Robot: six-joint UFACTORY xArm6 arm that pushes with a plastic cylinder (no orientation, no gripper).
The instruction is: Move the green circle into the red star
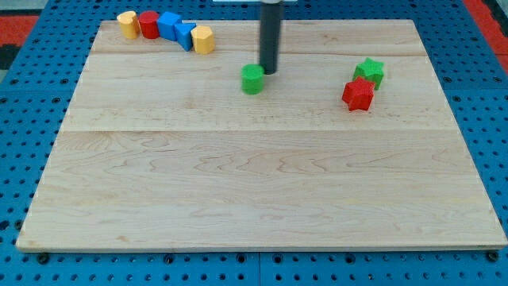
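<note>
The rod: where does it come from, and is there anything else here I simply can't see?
- Rod's upper end and the arm: cut off by the view's top edge.
- My tip: sits at the green circle's upper right; contact or a gap cannot be told.
- Green star: its lower left is hidden behind the red star.
- Blocks in the top-left row: they overlap, so exact shapes are unclear.

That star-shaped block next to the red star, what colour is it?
Green: the green star touches the red star, seen in the camera view.

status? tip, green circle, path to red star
My tip at green circle's upper right, touching or nearly. Red star to the view's right, path clear.
</note>
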